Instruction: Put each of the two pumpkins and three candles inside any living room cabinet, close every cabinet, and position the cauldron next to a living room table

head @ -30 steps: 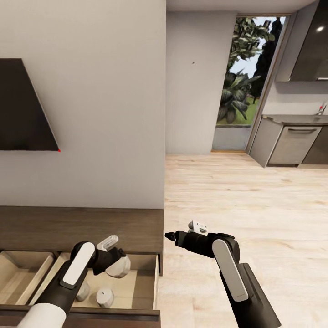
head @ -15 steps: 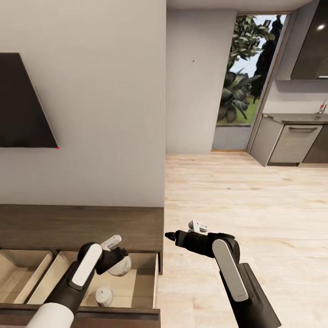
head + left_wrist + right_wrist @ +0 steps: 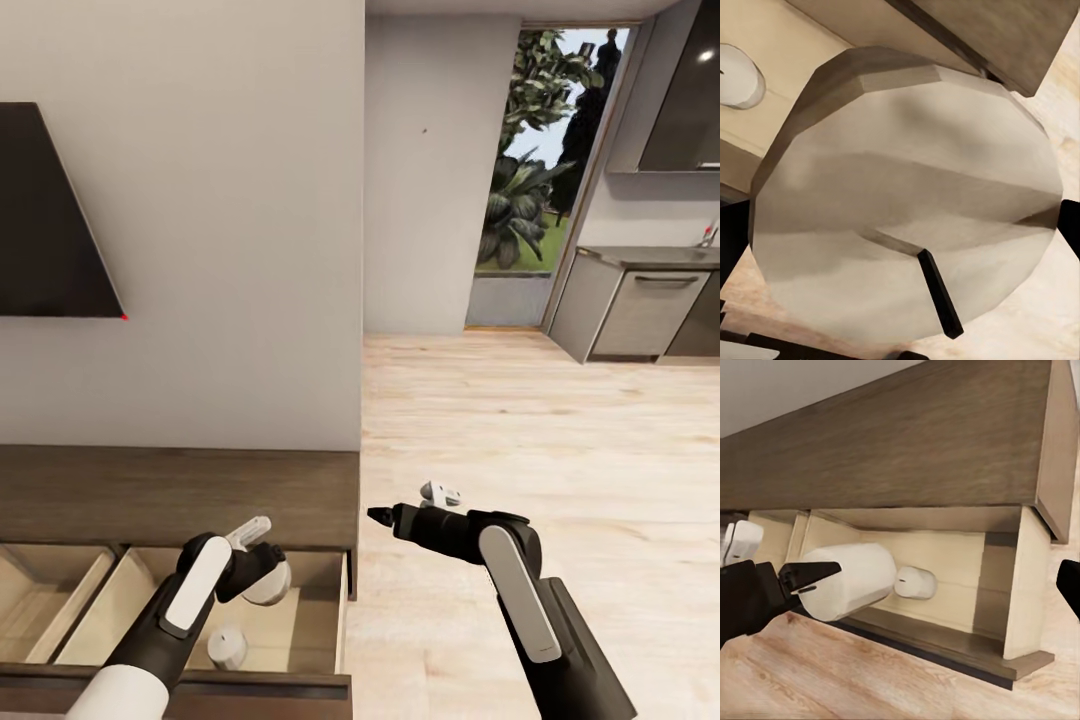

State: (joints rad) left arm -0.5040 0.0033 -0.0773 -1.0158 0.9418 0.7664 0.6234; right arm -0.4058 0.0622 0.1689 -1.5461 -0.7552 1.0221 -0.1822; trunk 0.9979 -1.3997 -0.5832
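Your left gripper [image 3: 262, 577], clamped on a short white candle [image 3: 268, 583], hovers over the open beige-lined drawer [image 3: 322, 612] of the dark-brown wood cabinet [image 3: 180, 495]; another white candle [image 3: 228, 648] lies inside; your right gripper [image 3: 378, 516] is empty, in the air to the right of the drawer.

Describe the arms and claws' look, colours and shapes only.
Both arms are black with long white rounded panels along the forearm links. The left claw has black fingers tapering to points, on a bulky black wrist with a small white block on top. The right claw ends in a dark pointed tip, with a similar white block behind it. No cables or markings are visible.
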